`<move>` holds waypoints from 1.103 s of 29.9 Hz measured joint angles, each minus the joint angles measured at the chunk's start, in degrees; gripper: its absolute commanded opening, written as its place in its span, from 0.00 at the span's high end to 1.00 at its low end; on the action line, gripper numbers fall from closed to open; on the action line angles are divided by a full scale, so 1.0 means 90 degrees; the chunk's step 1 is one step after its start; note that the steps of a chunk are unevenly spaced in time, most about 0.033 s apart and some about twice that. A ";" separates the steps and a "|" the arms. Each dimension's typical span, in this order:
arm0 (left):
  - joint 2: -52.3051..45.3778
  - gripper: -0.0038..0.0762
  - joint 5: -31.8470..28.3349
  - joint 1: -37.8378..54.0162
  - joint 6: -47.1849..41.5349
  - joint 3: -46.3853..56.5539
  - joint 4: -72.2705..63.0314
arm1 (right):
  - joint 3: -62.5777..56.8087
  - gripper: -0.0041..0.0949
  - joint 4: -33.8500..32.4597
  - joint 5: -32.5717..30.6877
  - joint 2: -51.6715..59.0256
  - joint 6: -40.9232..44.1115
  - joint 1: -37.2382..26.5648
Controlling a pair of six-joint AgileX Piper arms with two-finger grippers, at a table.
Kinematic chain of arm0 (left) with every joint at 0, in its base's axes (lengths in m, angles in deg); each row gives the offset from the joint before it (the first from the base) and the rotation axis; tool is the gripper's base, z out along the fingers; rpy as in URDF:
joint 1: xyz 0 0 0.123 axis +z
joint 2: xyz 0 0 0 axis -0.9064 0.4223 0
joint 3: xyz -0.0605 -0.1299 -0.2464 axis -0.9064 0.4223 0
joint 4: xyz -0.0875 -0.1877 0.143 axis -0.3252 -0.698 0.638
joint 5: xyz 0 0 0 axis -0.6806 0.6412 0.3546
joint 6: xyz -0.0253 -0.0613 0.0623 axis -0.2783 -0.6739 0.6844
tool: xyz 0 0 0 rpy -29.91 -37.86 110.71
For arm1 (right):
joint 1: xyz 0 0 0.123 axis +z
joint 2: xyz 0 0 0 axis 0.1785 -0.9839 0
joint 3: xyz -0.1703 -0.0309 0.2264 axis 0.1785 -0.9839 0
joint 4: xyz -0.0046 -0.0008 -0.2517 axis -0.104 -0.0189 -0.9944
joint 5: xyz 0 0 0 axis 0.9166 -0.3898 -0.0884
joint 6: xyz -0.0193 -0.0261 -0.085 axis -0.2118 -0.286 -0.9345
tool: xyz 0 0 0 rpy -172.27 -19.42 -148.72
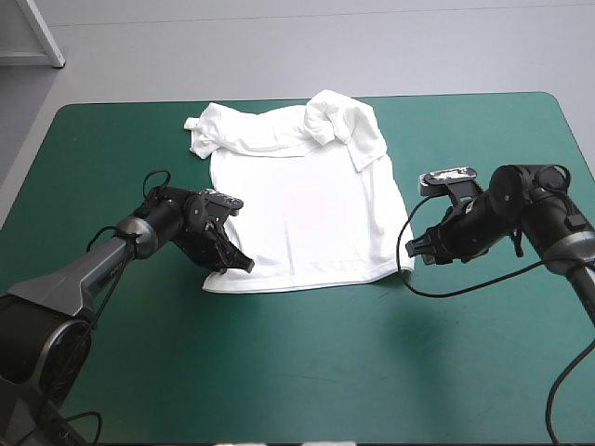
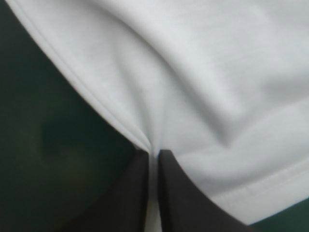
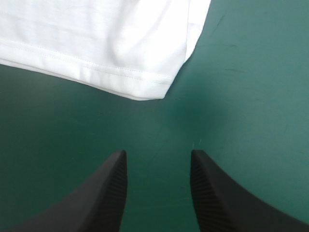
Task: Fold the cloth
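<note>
Across the middle of the teal-green counter (image 1: 307, 372) the white T-shirt (image 1: 307, 204) lies spread flat, sleeves bunched toward the frame's top. At its lower-left corner the left tool (image 1: 244, 265) pinches the hem. The right tool (image 1: 415, 249), fingers apart, sits just beside the lower-right corner.

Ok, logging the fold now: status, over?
Left gripper shut on T-shirt hem. Right gripper open, short of the hem corner. T-shirt mostly flat, top bunched. Nothing in the way.
</note>
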 measured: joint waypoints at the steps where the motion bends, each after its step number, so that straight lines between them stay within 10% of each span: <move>1: -0.0024 0.93 -0.0065 0.0000 0.0000 0.0068 0.0018 | 0.0000 0.55 -0.0016 0.0034 0.0000 0.0000 0.0000; 33: -0.0931 0.93 0.0232 -0.0064 -0.1727 0.0394 0.2354 | 0.0000 0.55 0.0986 0.1910 -0.2037 -0.0481 0.0238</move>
